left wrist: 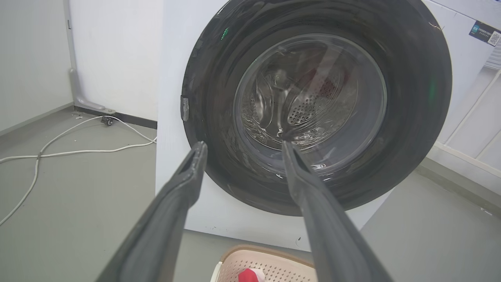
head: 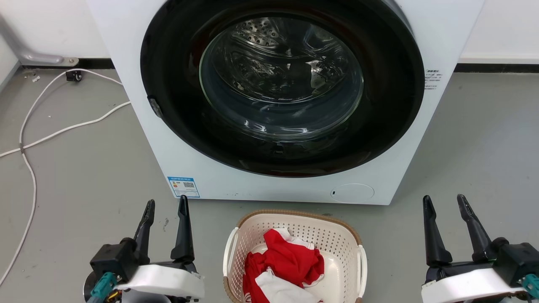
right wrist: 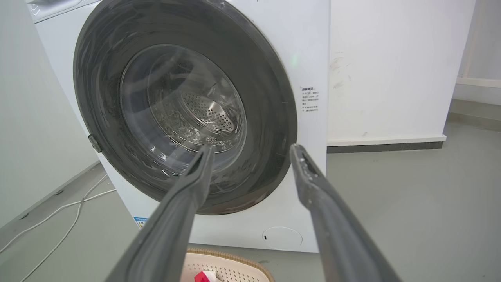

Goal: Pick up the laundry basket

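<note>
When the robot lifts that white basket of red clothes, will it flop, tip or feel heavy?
The laundry basket looks like stiff perforated plastic, so it probably keeps its shape. The few red and white clothes suggest it is light. Lifted by one side handle, it would likely tilt.

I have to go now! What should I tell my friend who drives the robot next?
The left gripper is open and empty, left of the laundry basket. The right gripper is open and empty, on its right.
The basket sits on the floor before the washing machine, red and white clothes inside.
Done: nothing gripped yet.
Left: take the side handles and lift.
</note>
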